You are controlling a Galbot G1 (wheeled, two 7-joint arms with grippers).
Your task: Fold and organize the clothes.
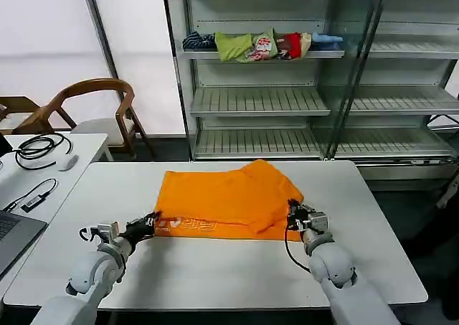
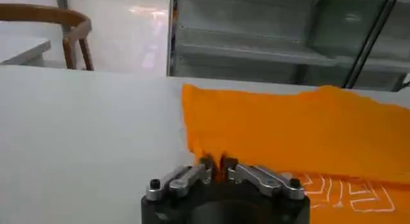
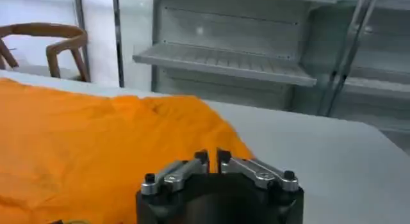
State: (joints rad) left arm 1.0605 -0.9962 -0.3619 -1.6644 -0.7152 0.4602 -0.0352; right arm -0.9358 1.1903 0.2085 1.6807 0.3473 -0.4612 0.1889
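One orange T-shirt (image 1: pixel 233 196) is laid partly folded at the middle of the white table (image 1: pixel 215 275), white lettering (image 1: pixel 192 225) exposed along its near edge. The near left corner is pinched by the left gripper (image 1: pixel 152 222), fingers pressed together on the fabric. The near right corner is met by the right gripper (image 1: pixel 294 216), fingers nearly closed; whether cloth is held between them cannot be told. A bunched ridge is seen at the far right of the shirt.

Risk, as judged: an uneven lift, caused by a missed right-hand grasp, would skew the fold; soft fabric may slip from either pinch.

Beyond: metal shelving (image 1: pixel 287 102) bearing mixed garments (image 1: pixel 262 45); a wooden chair (image 1: pixel 93 106).
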